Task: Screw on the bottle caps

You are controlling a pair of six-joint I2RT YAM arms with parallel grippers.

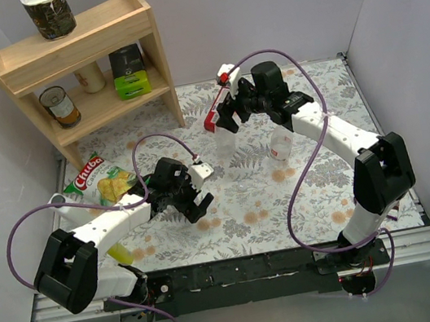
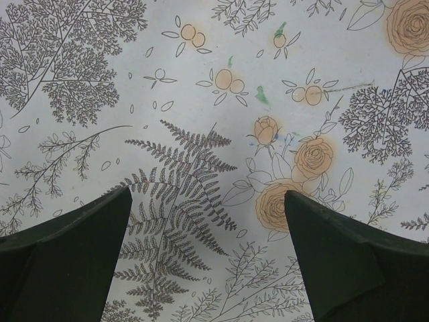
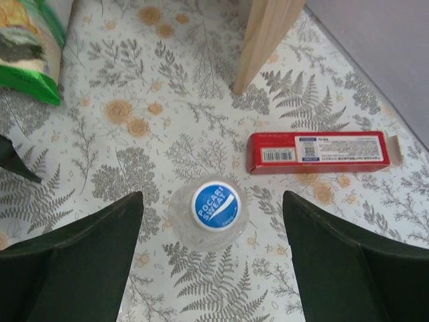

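A clear plain bottle [image 3: 181,218] stands upright on the flowered table cover, seen from straight above. A blue-and-white cap [image 3: 215,206] sits on its neck. My right gripper [image 3: 213,196] is open above it, a finger on each side, touching nothing. In the top view the right gripper [image 1: 225,118] hovers over this bottle [image 1: 225,149]. The labelled bottle [image 1: 281,147] stands just to the right. My left gripper [image 1: 197,194] is open and empty low over the cover; its wrist view [image 2: 208,201] shows only cover.
A flat red box [image 3: 322,151] lies behind the plain bottle. A wooden shelf [image 1: 83,63] with cans stands at the back left, one leg [image 3: 267,33] close to the box. A chips bag [image 1: 99,183] lies behind my left arm. Walls close both sides.
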